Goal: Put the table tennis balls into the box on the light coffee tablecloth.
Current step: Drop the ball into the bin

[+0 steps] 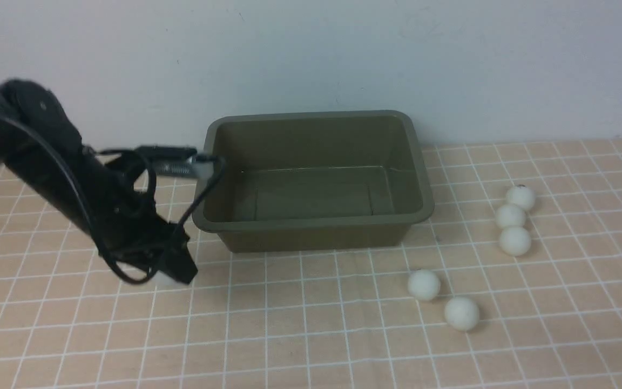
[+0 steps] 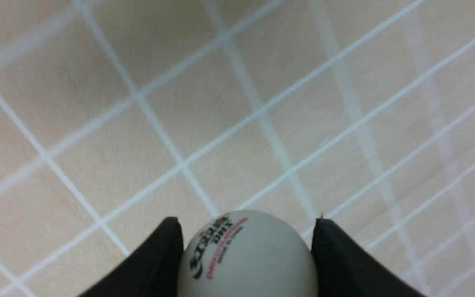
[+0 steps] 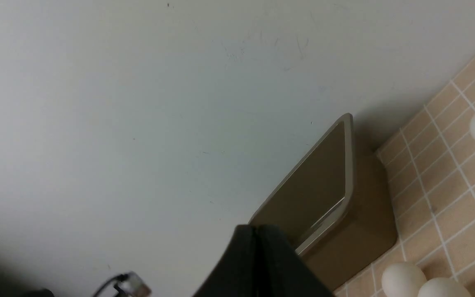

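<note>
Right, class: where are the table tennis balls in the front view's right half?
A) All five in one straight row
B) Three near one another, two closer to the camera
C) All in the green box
B: three balls sit near one another, and two balls lie nearer the camera.

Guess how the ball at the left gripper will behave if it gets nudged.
That ball would probably roll, being round on what looks like flat cloth. Its smooth surface may slip unless both fingertips squeeze evenly.
</note>
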Motion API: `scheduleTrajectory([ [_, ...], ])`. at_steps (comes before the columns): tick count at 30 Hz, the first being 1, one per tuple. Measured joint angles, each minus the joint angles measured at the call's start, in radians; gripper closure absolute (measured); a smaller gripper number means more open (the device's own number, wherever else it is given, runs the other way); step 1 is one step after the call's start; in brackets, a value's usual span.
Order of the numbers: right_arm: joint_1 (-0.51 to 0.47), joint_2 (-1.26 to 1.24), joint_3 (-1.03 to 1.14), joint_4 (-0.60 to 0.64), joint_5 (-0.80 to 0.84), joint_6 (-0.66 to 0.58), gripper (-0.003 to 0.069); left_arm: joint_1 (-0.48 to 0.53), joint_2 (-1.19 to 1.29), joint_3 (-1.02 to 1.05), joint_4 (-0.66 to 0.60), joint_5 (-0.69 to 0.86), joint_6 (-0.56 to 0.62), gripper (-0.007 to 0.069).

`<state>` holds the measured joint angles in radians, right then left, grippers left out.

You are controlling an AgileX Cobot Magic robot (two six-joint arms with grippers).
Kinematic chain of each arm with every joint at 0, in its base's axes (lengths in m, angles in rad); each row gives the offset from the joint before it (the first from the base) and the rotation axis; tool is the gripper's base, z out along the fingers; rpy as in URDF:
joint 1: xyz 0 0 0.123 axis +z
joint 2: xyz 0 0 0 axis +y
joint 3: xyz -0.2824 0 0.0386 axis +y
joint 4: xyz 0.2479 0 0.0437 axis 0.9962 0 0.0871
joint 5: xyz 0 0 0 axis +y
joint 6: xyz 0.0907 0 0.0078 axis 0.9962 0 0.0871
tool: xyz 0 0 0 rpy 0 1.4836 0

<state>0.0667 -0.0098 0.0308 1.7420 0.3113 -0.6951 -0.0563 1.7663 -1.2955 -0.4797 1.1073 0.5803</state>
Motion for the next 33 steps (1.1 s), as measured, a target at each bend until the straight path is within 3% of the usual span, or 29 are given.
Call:
scheduleTrajectory([
  [7, 0.0, 0.0, 0.0, 0.0, 0.014, -0.025, 0.0677, -0.08, 0.065, -0.332, -0.009, -0.023, -0.02, 0.0305],
  [16, 0.0, 0.0, 0.0, -0.003, 0.053, -0.028, 0.0677, -0.206, 0.405, -0.616, 0.011, -0.104, -0.061, 0.0301],
  [24, 0.0, 0.0, 0.0, -0.007, 0.093, -0.046, 0.0677, -0.237, 0.581, -0.77, 0.101, -0.077, -0.099, 0.0291],
  [33, 0.0, 0.0, 0.0, -0.008, 0.105, -0.051, 0.0677, -0.237, 0.59, -0.785, 0.123, -0.042, -0.11, 0.0273],
])
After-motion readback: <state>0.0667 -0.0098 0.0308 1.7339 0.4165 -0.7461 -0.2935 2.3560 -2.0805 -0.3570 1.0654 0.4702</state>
